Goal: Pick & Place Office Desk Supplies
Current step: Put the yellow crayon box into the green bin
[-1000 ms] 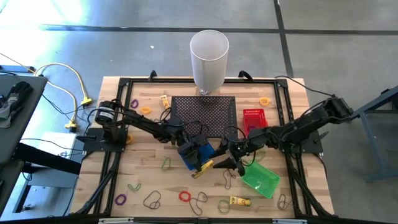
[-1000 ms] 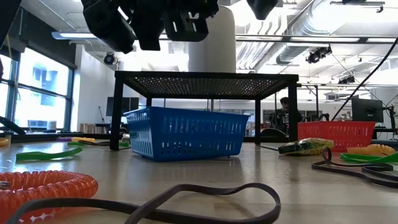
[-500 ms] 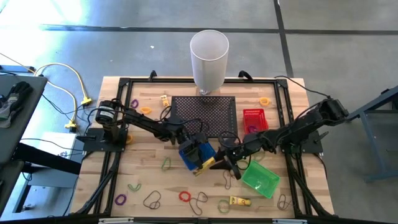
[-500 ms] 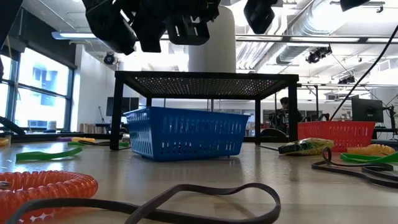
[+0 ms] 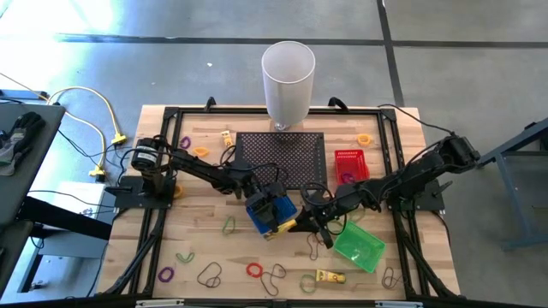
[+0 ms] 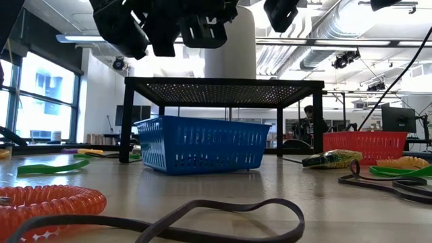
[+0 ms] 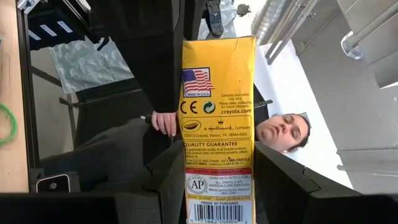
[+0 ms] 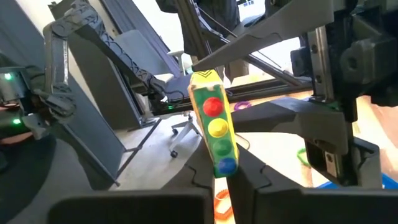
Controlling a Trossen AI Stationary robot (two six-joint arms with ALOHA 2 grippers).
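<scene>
Both arms meet mid-table above the blue basket: the left gripper pinches the yellow crayon box, and the right gripper's jaws are closing at its far end. Many bands lie unsorted on the table.

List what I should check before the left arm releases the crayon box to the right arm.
1. Right gripper fingers shut on the crayon box: not yet.
2. Left gripper fingers hold the same box: ok.
3. Box is lifted off the table, between both grippers: ok.
4. Right grip is strong enough to carry the box alone: cannot tell; it is still closing.
5. Green basket lies beside the right gripper, probably within reach: ok.
6. Person beyond the table is away from the arms: ok.
</scene>
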